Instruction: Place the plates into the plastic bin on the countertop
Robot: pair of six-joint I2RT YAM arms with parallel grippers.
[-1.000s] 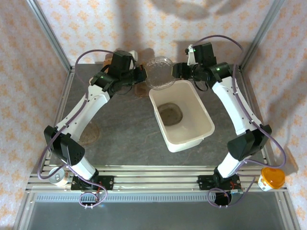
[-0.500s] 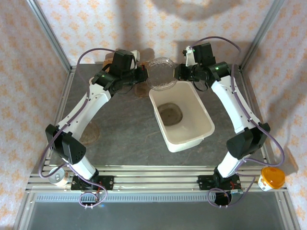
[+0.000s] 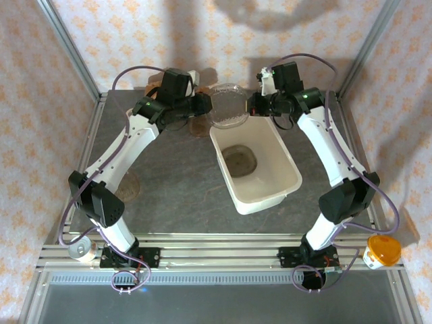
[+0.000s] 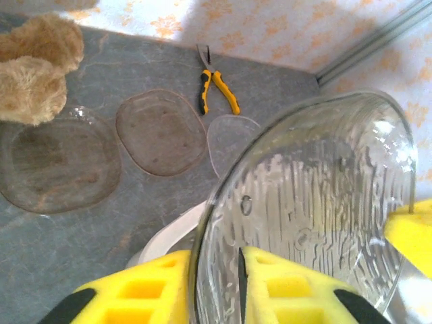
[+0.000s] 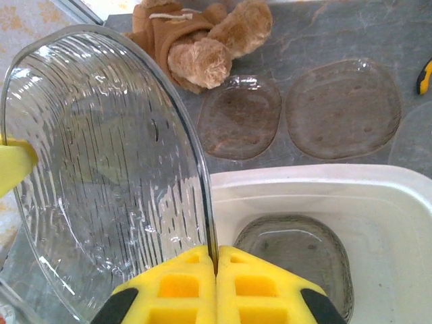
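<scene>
presently held plate: a clear ribbed plate (image 3: 228, 104) hangs tilted on edge above the far end of the plastic bin (image 3: 266, 199), between the two grippers.
right gripper: right gripper (image 5: 216, 253) sits at the bin's far right corner, its yellow pads pressed together on the plate's rim.
left gripper: left gripper (image 4: 219, 270) is at the bin's far left corner; its yellow pads stand slightly apart with the plate's rim between them. whether they touch the rim cannot be told.
plate in the bin: a second plate (image 5: 297, 260) lies flat on the bin's floor.
loose plates: two clear plates (image 5: 241, 116) (image 5: 343, 108) lie side by side on the countertop (image 3: 175, 175) just beyond the bin's far wall, with a third, paler one (image 4: 229, 135) beside them.
pliers: yellow-handled pliers (image 4: 216, 84) lie beyond those plates, farther from the bin.
plush toy: a brown plush toy (image 5: 202, 40) rests beyond the bin's far left corner, near the loose plates.
</scene>
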